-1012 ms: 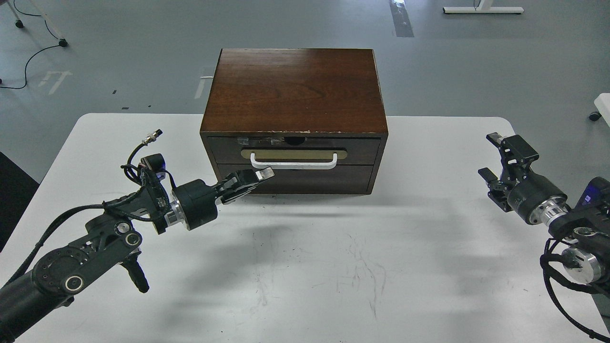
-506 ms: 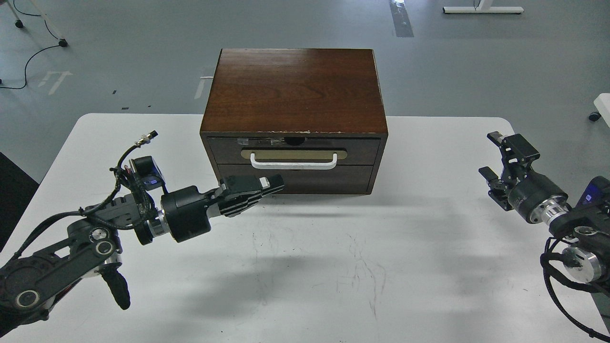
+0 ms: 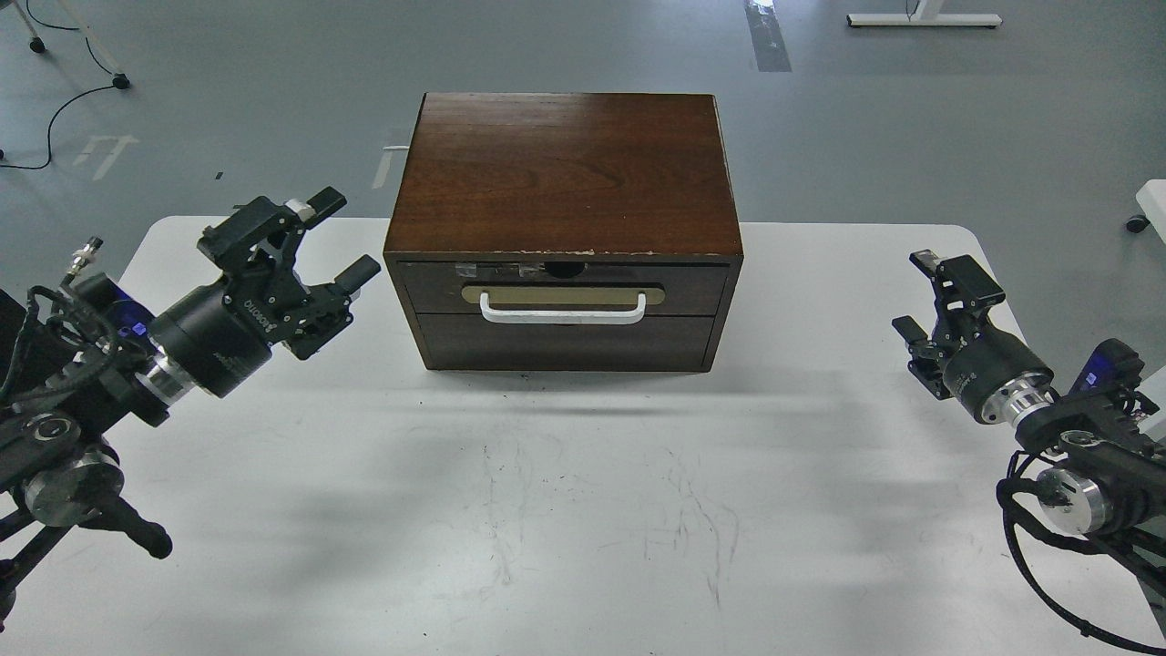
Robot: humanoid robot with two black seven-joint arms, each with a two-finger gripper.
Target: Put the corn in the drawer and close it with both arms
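white table [image 3: 583,510], scuffed; brown cabinet [image 3: 565,173] at far middle. grey floor [image 3: 911,137] behind, black cable [image 3: 55,114] far left, perhaps desk foot [image 3: 920,16] top right.

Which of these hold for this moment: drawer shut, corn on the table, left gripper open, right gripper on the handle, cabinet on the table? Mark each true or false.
1. The drawer is shut, its front flush with the cabinet. True.
2. The corn lies on the table. False: no corn is in view.
3. The left gripper is open and empty. True.
4. The right gripper grips the white handle. False: it hangs open, well right of the cabinet.
5. The cabinet stands on the table. True.
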